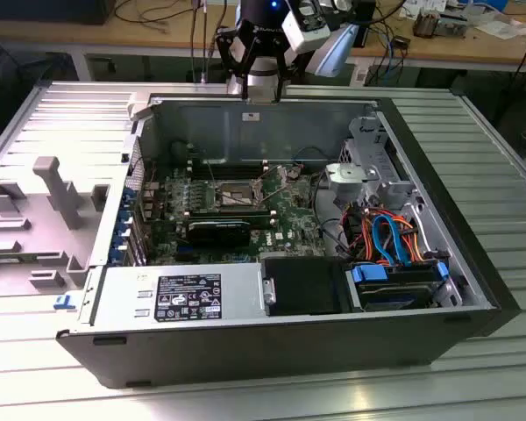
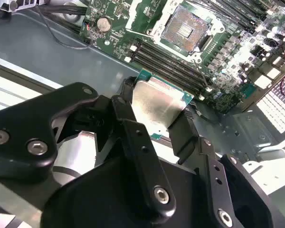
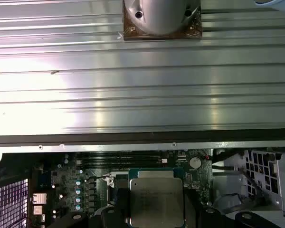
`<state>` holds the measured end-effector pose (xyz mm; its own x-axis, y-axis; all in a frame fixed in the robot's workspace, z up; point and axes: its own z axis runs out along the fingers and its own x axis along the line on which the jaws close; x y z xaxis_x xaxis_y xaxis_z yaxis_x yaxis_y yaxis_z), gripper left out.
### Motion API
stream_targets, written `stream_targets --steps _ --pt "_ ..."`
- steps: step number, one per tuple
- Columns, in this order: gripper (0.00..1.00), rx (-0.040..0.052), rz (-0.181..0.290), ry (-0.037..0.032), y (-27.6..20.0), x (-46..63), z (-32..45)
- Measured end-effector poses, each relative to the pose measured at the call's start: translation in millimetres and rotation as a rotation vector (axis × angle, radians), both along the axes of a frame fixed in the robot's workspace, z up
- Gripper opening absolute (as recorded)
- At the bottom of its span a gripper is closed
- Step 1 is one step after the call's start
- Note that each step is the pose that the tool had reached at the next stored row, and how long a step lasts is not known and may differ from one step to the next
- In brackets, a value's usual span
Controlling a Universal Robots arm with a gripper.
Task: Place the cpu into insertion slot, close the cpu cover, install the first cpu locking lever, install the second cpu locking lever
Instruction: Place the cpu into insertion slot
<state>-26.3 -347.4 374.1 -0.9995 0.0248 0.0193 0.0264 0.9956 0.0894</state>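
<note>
The cpu [image 2: 160, 103] is clamped in the gripper [image 2: 156, 111] over the computer case [image 1: 272, 355] holding the uncovered insertion slot [image 2: 185, 27].

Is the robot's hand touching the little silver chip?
Touching. In the second wrist view the black fingers of the hand clamp the cpu on two opposite edges, with no gap showing.

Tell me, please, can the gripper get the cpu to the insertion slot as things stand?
Probably yes: the gripper holds the cpu, and the insertion slot lies uncovered with nothing over it.
</note>
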Motion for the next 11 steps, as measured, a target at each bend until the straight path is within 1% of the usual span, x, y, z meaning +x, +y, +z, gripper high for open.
stream_targets --steps 3,6,11 --pt "0.54 0.0001 0.0 -0.0001 -0.9 -0.6 -0.1" --pt "0.54 -0.0002 0.0 0.0001 -3.0 -2.1 -0.5" --pt "0.54 0.0001 0.001 0.0 -5.8 -3.8 -4.0"
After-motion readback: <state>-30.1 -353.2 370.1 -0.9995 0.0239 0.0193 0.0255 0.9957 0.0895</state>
